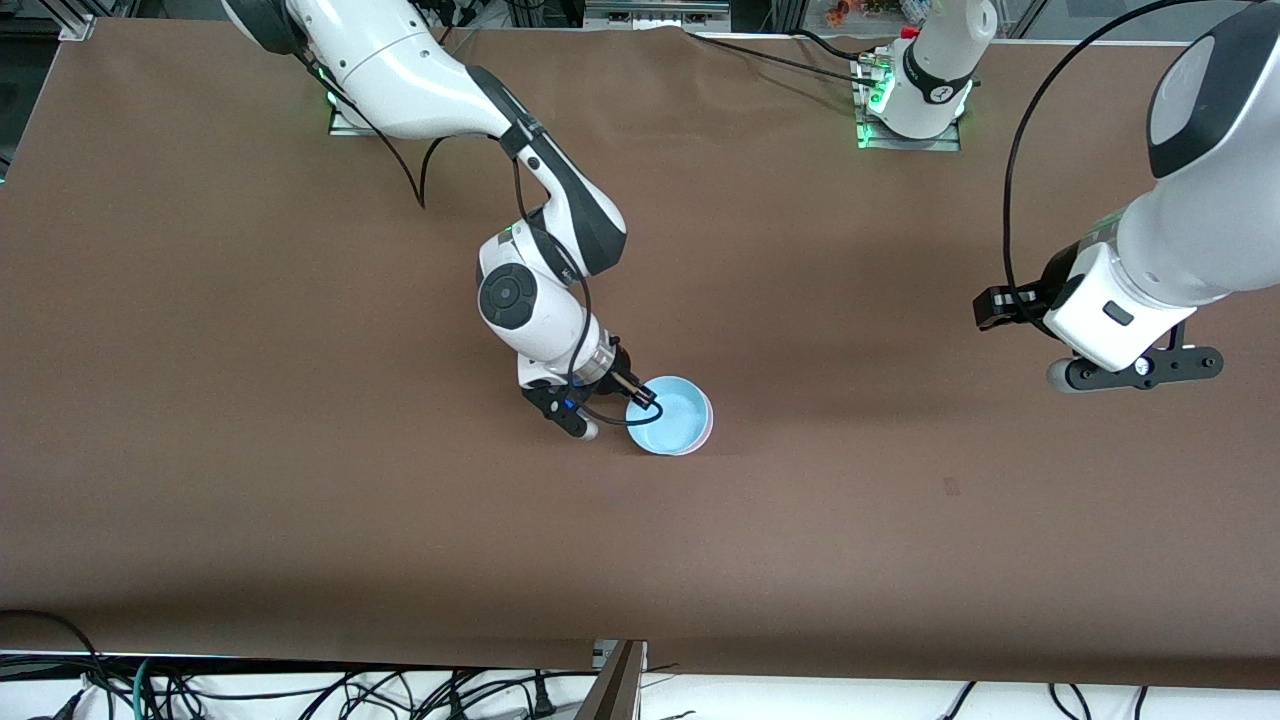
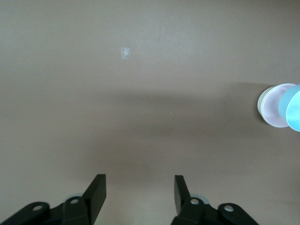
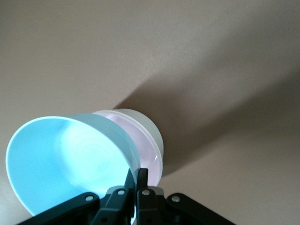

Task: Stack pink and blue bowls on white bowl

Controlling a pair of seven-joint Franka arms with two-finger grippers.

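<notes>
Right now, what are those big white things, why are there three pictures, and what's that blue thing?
Those white things are two robot arms standing at a brown table. One picture looks down from a high camera facing them. The other two come from little cameras on each arm's wrist. The right pincer is pinching the rim of a blue bowl, tilted over a pink bowl that already sits inside a white bowl on the middle of the table. That makes a bowl tower! The left pincer is open, holds nothing, and waits in the air over bare table toward the left arm's end. Its camera sees the bowls from farther away.
</notes>
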